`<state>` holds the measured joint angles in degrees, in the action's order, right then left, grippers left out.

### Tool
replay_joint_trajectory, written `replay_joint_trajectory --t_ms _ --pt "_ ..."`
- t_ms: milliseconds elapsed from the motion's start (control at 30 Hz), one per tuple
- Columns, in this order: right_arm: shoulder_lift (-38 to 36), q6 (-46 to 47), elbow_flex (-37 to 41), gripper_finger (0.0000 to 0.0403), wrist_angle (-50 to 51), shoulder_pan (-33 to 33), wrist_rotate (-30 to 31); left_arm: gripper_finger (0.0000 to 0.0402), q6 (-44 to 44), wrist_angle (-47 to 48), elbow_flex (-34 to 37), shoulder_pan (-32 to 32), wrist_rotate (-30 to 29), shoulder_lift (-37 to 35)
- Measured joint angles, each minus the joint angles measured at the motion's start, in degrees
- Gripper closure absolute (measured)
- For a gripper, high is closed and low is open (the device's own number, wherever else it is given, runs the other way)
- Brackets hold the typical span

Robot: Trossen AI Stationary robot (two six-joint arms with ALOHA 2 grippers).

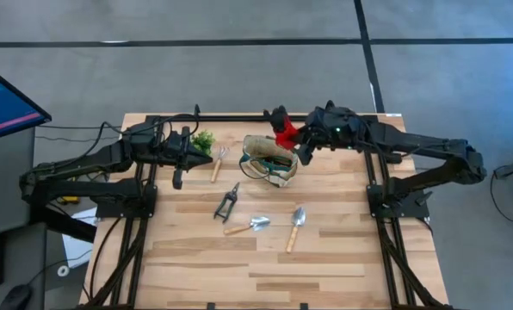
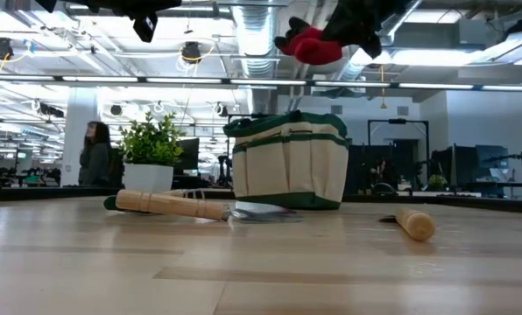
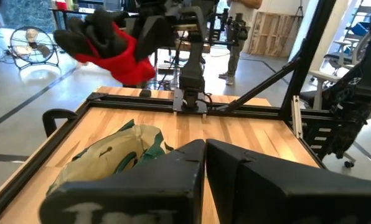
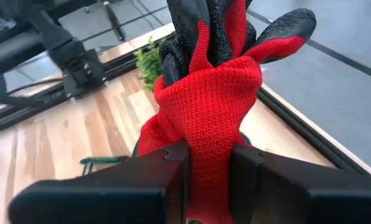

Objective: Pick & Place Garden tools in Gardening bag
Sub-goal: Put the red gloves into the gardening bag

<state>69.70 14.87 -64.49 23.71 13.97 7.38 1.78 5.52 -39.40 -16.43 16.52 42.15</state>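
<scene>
My right gripper (image 1: 298, 138) is shut on a red and black glove (image 1: 283, 129), high over the far rim of the cream bag with green trim (image 1: 269, 162). The bag stands upright on its base in the low view (image 2: 287, 162). My left gripper (image 1: 203, 158) is shut and empty, raised beside the potted plant (image 1: 204, 139), left of the bag. A wooden-handled rake (image 1: 219, 162), dark pruning shears (image 1: 227, 202) and two trowels (image 1: 248, 226) (image 1: 296, 226) lie flat on the table. My right gripper pinches the glove's bunched red knit part (image 4: 207, 155) between its two fingers (image 4: 167, 168). The fingers come roughly level from the table's right side. The glove's black-coated fingers (image 4: 198, 25) stick out beyond the fingertips. The glove is lifted clear, above the bag (image 2: 312, 44).
The plant in its white pot (image 2: 151, 153) stands left of the bag. The rake lies left of the bag; the shears and trowels lie between the bag and the table's near edge; bare wood (image 1: 265, 267) lies nearer still. A person (image 2: 95, 153) stands in the room beyond the table.
</scene>
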Motion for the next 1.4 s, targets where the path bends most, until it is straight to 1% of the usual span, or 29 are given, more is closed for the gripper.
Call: replay_joint_trajectory --t_ms 100,167,367,500,633,800,867,933,1067,1400 --pt "2.6 0.0 0.05 0.0348 -1.27 0.31 -0.02 0.0399 -0.36 -0.01 0.0 -0.04 -0.16 0.0" --pt "5.11 -0.03 -0.02 0.0348 -3.92 0.7 -1.0 0.0399 -1.79 -0.02 0.0 -0.04 -0.16 0.0" --pt "11.72 -0.44 -3.11 0.0348 -2.94 2.13 -1.97 0.0399 -3.23 -0.07 0.0 -0.04 -0.69 0.0" --pt "15.84 -2.77 -5.92 0.0348 -2.58 2.76 -4.83 0.0399 -3.23 -0.05 0.0 -0.04 -0.67 0.0" --pt "19.9 -3.33 -9.06 0.0349 0.67 2.72 -5.95 0.0399 -3.25 -0.04 0.0 -0.04 -0.67 0.0" --pt "24.11 -6.57 -11.77 0.0349 9.04 2.63 -6.09 0.0399 -3.26 -0.04 0.0 -0.04 -0.98 0.01" --pt "24.83 -7.77 -12.49 0.0349 12.51 2.6 -6.1 0.0399 -3.26 -0.06 0.0 -0.04 -1.13 0.0" --pt "25.34 -8.36 -12.76 0.0349 13.43 2.66 -6.5 0.0399 -3.26 -0.07 0.0 -0.04 -1.72 0.02" --pt "25.32 -10.04 -12.72 0.0349 14.85 3.21 -10.39 0.0399 -3.26 -0.11 0.0 -0.04 -2.03 0.0" --pt "25.28 -13.38 -12.72 0.0349 17.09 5.4 -10.72 0.0399 -3.06 -0.48 0.0 -0.04 -2.0 0.0"
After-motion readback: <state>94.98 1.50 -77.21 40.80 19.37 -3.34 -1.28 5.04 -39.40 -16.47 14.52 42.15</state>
